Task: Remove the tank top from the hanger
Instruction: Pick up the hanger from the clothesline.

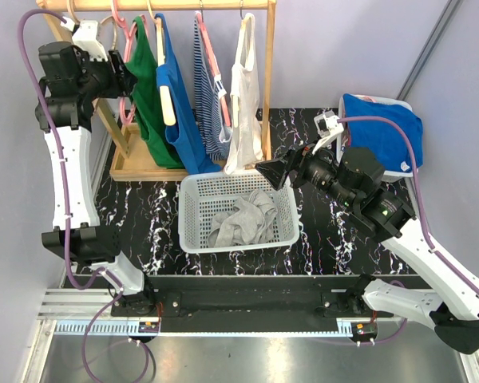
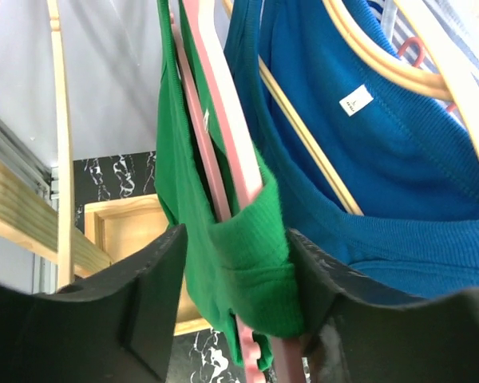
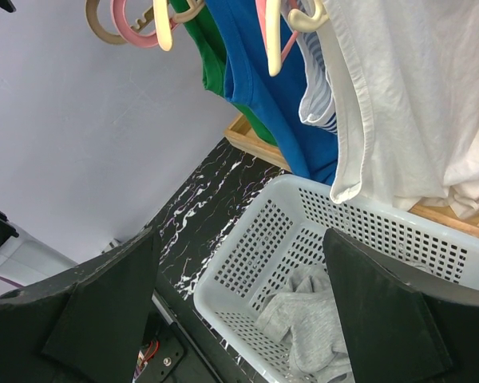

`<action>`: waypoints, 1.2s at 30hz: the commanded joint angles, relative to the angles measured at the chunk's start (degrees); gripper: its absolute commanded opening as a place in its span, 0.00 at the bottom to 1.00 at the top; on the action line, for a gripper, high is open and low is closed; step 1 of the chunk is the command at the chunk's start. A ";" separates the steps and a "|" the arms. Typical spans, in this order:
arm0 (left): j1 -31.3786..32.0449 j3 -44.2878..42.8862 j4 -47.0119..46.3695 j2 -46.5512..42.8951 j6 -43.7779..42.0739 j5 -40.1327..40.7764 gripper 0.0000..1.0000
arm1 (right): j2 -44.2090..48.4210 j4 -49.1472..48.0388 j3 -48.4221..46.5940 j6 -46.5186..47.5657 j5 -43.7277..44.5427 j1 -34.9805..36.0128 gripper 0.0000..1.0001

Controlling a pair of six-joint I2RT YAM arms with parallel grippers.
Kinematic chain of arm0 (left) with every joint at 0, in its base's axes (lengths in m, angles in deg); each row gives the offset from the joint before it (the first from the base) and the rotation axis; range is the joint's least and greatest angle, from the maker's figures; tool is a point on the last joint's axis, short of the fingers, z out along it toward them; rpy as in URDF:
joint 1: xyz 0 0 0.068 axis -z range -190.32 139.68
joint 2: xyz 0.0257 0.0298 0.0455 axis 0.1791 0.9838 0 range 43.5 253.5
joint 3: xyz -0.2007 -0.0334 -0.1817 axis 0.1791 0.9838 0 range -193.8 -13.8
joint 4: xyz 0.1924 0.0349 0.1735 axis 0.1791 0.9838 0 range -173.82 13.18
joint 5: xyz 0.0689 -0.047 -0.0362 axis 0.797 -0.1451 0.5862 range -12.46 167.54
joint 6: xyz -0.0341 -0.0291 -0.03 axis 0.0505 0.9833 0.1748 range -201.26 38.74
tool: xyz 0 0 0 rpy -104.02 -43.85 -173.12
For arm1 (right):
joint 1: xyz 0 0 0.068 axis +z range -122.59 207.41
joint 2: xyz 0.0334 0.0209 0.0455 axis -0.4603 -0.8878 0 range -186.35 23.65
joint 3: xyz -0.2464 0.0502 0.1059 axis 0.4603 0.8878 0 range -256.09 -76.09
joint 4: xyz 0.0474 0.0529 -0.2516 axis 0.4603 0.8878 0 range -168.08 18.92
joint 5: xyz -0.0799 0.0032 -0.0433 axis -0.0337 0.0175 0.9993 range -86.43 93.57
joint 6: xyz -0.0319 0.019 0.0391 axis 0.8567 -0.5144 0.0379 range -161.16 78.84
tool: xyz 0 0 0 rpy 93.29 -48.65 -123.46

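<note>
A green tank top hangs on a pink hanger at the left end of the wooden rack. My left gripper is up at its shoulder. In the left wrist view the jaws are open around the green strap and the pink hanger arm. The right finger touches the fabric and the left finger stands apart from it. My right gripper is open and empty above the white basket's right rim, as the right wrist view also shows.
A blue tank top, a striped one and a white one hang to the right. The white basket holds a grey garment. A blue cloth lies at the back right. The rack's wooden base stands behind the basket.
</note>
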 commanded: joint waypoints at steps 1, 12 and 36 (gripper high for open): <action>0.47 -0.99 -3.69 1.00 -0.22 -1.51 0.50 | 0.85 -2.16 0.17 -0.36 -0.19 -0.31 0.91; 0.47 -1.86 -3.69 0.74 -1.01 -0.11 0.08 | 0.59 -1.63 -0.27 0.00 -0.45 -0.31 0.87; -21.41 -10.92 -3.69 -13.15 12.61 -27.59 0.00 | 4.98 -1.02 0.00 -1.24 -2.91 -0.31 0.84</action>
